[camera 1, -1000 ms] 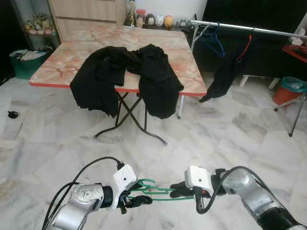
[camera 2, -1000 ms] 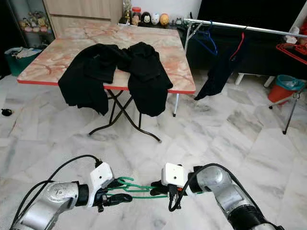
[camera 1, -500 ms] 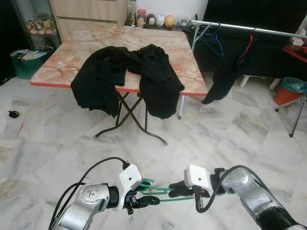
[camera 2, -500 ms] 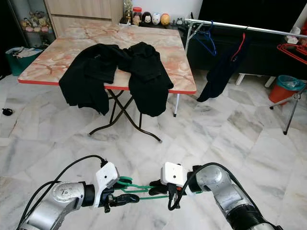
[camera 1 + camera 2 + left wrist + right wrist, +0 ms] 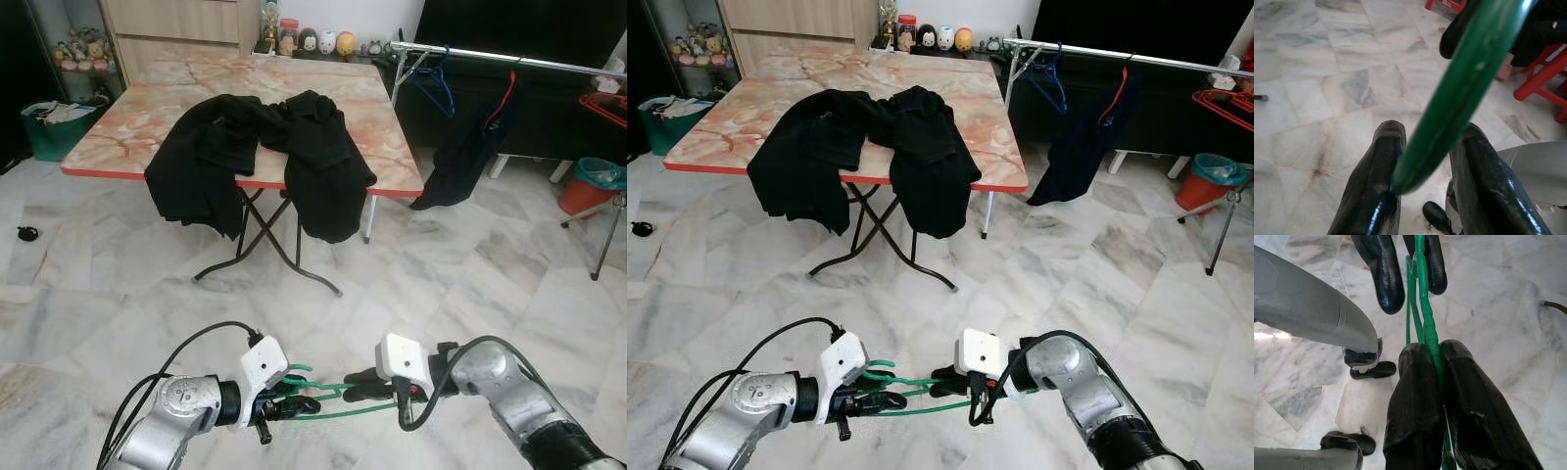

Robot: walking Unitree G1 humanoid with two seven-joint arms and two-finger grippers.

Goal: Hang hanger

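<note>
The right gripper (image 5: 1436,382) has its two black fingers pressed together on the thin bar of the green hanger (image 5: 333,394), pinching it firmly, as the right wrist view shows the bar running straight up between the pads. The left gripper (image 5: 1425,166) sits at the hanger's other end, near its hook; its fingers (image 5: 1376,176) stand spread on either side of the green plastic with floor visible in the gaps, so it looks more like a loose guide than a firm grasp. In the left eye view both grippers meet low in the middle of the frame, above the marble floor (image 5: 470,274), the hanger stretched level between them. Further up the frame stands a folding table (image 5: 157,98) draped with black clothes (image 5: 255,157), and in the upper right runs a clothes rail (image 5: 490,54) already carrying a blue hanger (image 5: 436,88) and a dark garment (image 5: 465,147). The step in hand seems to be a handover or regrasp, well before hanging. Next, the hook must be freed and turned upward, then the robot must walk to the rail and lift the hook over it.
</note>
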